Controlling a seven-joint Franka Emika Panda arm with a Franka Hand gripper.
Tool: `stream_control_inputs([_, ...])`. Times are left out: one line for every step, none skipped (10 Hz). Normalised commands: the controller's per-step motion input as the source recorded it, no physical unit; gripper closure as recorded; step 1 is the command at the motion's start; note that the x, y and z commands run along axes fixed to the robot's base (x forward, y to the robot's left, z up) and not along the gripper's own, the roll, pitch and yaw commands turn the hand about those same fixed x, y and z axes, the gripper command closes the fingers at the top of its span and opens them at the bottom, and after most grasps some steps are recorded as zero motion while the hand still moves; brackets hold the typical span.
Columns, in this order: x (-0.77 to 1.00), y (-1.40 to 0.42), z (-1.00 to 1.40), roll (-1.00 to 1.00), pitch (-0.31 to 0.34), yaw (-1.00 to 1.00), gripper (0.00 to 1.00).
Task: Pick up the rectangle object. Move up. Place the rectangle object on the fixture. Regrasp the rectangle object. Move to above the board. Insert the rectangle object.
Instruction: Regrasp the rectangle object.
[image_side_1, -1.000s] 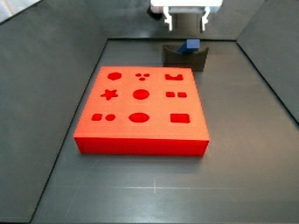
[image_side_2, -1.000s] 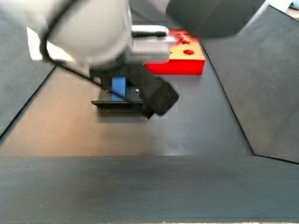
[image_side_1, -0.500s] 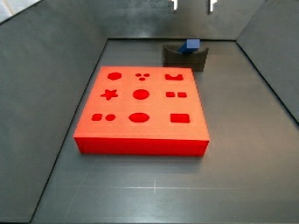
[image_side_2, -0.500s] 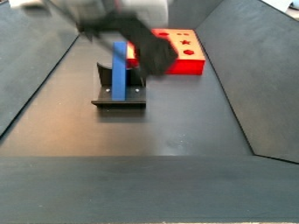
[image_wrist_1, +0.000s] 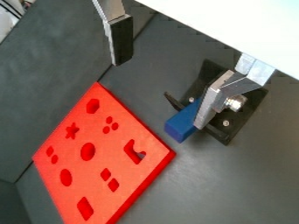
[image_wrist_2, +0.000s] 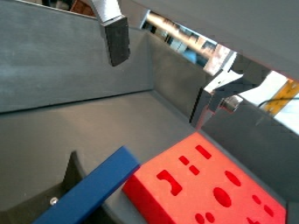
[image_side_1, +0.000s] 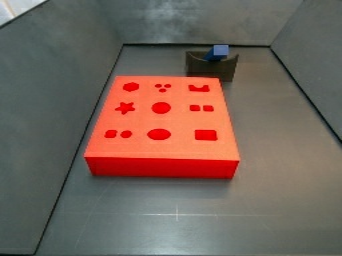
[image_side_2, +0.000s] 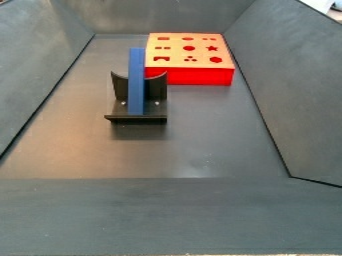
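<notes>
— Standing nearest in a side view is the small solid blue rectangular bar (image_side_2: 136, 80), leaning at a slant in the small dark grey blocky fixture (image_side_2: 138, 110), left of centre of the frame. Nothing grips it.

— And behind it?

— Beyond it, in the upper middle of that frame, lies the large bright red flat board (image_side_2: 189, 58) with its shaped cut-outs, apart from the fixture on the dark grey floor (image_side_2: 187, 150). From the opposite side the order flips: the board (image_side_1: 162, 125) fills the middle of the frame, and the fixture (image_side_1: 213, 65) sits behind it near the top, with only the blue bar's upper end (image_side_1: 219, 50) showing above it.

— Where is the gripper?

— Out of both side views. It shows only in the wrist views, raised above the floor. The gripper (image_wrist_1: 173, 65) has its two flat silver fingers spread wide with nothing between them; one finger (image_wrist_1: 118, 35) is over bare floor, its mate (image_wrist_1: 219, 98) is in line with the fixture (image_wrist_1: 239, 109). The bar (image_wrist_1: 184, 122) appears as a blue block just beside that finger, but I cannot tell any contact. The board (image_wrist_1: 98, 150) lies in the lower left of that frame.

— Same in the second wrist picture?

— Yes: the gripper (image_wrist_2: 166, 68) is spread, empty, with the bar (image_wrist_2: 91, 185) well below it in the lower left and the board (image_wrist_2: 211, 185) at the lower right.
</notes>
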Motion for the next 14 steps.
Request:
stream_control_inputs([-0.05,-0.67,0.19,1.0,0.03,0.01,0.0])
stream_control_inputs([-0.05,-0.46,0.1,1.0,0.026,0.01,0.0])
stream_control_inputs([-0.04,-0.18,0.05,1.0,0.02,0.01,0.0])
stream_control_inputs([-0.04,-0.05,0.04,1.0,0.016,0.01,0.0])
stream_control_inputs([-0.03,-0.03,0.02,1.0,0.012,0.01,0.0])
stream_control_inputs([-0.02,-0.04,0.01,1.0,0.007,0.01,0.0])
stream_control_inputs([-0.01,-0.03,0.01,1.0,0.005,0.01,0.0])
stream_control_inputs([0.0,-0.02,0.01,1.0,0.003,0.01,0.0])
stream_control_inputs([0.0,-0.02,0.01,1.0,0.003,0.01,0.0])
stream_control_inputs([0.0,-0.02,0.01,1.0,0.009,0.02,0.0])
stream_control_inputs([0.0,-0.02,0.01,1.0,0.016,0.02,0.0])
stream_control_inputs([0.01,-0.02,0.0,1.0,0.022,0.02,0.0])
stream_control_inputs([0.03,-0.02,0.0,1.0,0.034,0.02,0.0])
stream_control_inputs([0.04,-0.02,0.0,1.0,0.046,0.03,0.0])
